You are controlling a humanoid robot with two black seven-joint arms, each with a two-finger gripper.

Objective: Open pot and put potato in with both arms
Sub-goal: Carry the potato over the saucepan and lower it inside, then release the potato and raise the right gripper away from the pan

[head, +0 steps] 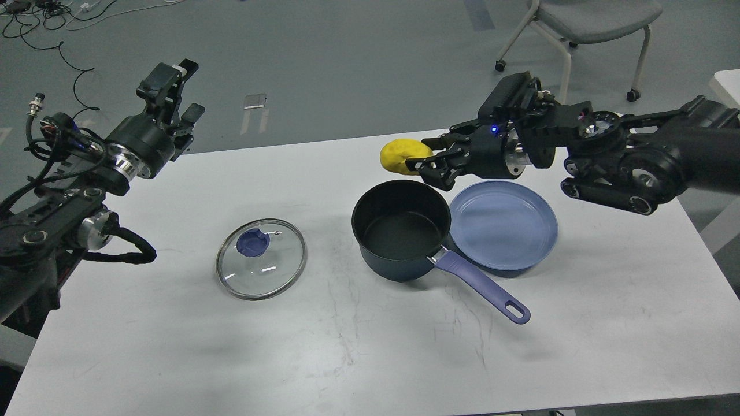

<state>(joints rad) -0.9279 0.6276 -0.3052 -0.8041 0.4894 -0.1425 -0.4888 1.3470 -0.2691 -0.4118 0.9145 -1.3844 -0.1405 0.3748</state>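
The dark navy pot (401, 230) stands open at the table's middle, its lavender handle (480, 284) pointing front right. My right gripper (421, 160) is shut on the yellow potato (400, 156) and holds it in the air above the pot's far rim. The glass lid with purple knob (261, 257) lies flat on the table left of the pot. My left gripper (176, 86) is raised over the table's far left corner, open and empty.
A shallow blue plate (504, 225) lies right of the pot, touching it. The white table (370, 346) has bare surface at the front. A grey chair (584, 23) stands on the floor behind the table's right end.
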